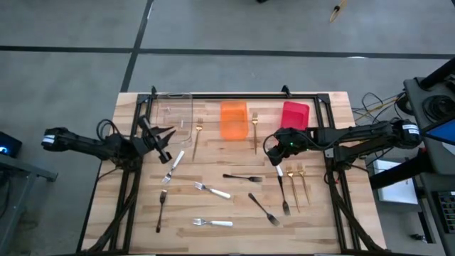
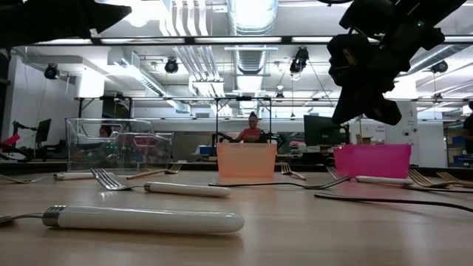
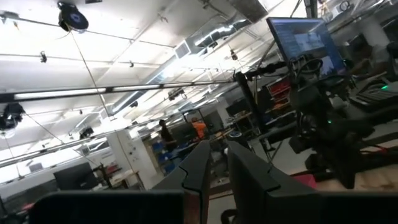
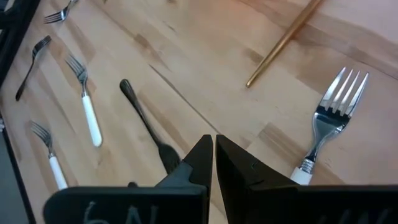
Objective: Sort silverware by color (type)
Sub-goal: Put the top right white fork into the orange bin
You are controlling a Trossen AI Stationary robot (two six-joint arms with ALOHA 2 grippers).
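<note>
The right hand hung above the tabletop in front of the red bin, its fingers pressed together and holding nothing. Just below it lay a fork with a white handle, a dark fork and two gold forks. The left hand waited in the air near the clear bin, tilted up toward the room. Its fingers stood nearly together, with only a thin gap, and I could see nothing between them. The silverware was spread over the tabletop: white-handled forks in the middle and on the left, dark forks among them, and gold forks on the right. The orange bin stood between two single gold forks.
</note>
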